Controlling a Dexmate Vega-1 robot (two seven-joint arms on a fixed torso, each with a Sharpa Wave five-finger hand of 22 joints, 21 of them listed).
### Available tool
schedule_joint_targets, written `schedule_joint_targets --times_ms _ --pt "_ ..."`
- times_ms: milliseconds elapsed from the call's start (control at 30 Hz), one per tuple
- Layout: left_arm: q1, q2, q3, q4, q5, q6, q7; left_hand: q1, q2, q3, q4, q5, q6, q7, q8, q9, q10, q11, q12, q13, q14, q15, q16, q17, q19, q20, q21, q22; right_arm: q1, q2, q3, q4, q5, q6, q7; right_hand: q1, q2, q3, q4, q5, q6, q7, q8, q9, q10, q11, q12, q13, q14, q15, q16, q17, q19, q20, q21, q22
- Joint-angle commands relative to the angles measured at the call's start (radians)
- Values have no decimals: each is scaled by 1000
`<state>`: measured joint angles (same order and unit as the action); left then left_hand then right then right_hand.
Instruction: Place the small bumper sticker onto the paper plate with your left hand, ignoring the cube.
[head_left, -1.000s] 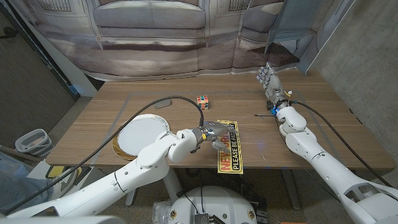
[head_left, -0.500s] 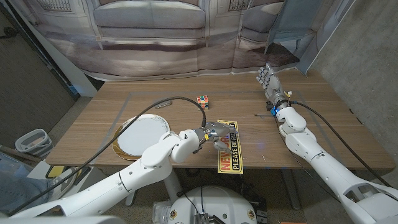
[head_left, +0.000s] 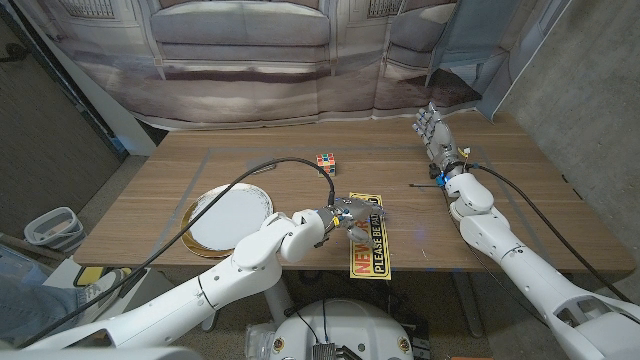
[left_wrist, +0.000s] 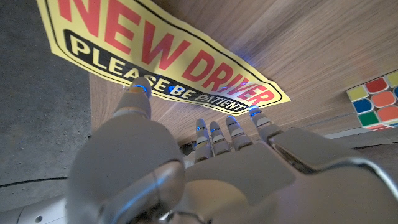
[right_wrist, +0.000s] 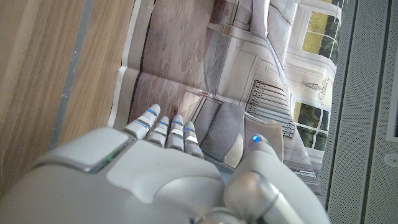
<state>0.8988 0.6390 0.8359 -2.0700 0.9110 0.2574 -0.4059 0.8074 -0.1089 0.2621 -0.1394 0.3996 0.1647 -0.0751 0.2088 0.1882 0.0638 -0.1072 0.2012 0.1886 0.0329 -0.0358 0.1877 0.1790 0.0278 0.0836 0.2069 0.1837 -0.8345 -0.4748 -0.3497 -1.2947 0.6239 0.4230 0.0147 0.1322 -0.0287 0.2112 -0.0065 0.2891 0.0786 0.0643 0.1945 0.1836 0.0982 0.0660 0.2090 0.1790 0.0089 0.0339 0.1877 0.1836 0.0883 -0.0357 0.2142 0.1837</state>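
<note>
A yellow bumper sticker (head_left: 369, 236) reading "NEW DRIVER PLEASE BE PATIENT" (left_wrist: 168, 68) lies on the table near its front edge, its near end hanging over the edge. My left hand (head_left: 345, 215) is over the sticker with fingers spread, its fingertips (left_wrist: 137, 89) at the sticker's edge; nothing is gripped. The white paper plate (head_left: 231, 216) with a gold rim sits to the left of that hand. My right hand (head_left: 433, 131) is held level at the far right of the table, fingers apart and holding nothing (right_wrist: 163, 168).
A colourful cube (head_left: 325, 161) sits behind the sticker, mid-table, and appears in the left wrist view too (left_wrist: 375, 101). A small dark item (head_left: 262, 168) lies left of it. A black cable arcs over my left arm. A printed backdrop hangs behind the table.
My left arm has edged forward and right, bringing the hand slightly further over the sticker. The right arm has stayed still.
</note>
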Motion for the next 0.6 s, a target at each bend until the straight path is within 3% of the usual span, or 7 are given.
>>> schedule_joint_targets --times_ms 33,600 --pt "-7 -18 15 30 -9 7 19 12 -1 2 3 2 7 -2 1 4 5 -10 7 2 11 -11 5 5 8 4 3 2 -4 -4 4 5 6 4 7 1 7 -5 -2 -1 2 -5 -1 2 6 2 -2 3 6 -1 1 2 11 -15 0 2" --pt "-20 -31 37 58 0 28 20 17 2 0 6 0 13 -4 1 4 8 -11 6 2 15 -11 6 6 8 5 3 2 14 7 -4 33 7 5 21 1 8 -6 -3 -2 3 -4 0 2 6 2 -2 3 6 0 1 2 12 -15 -2 2"
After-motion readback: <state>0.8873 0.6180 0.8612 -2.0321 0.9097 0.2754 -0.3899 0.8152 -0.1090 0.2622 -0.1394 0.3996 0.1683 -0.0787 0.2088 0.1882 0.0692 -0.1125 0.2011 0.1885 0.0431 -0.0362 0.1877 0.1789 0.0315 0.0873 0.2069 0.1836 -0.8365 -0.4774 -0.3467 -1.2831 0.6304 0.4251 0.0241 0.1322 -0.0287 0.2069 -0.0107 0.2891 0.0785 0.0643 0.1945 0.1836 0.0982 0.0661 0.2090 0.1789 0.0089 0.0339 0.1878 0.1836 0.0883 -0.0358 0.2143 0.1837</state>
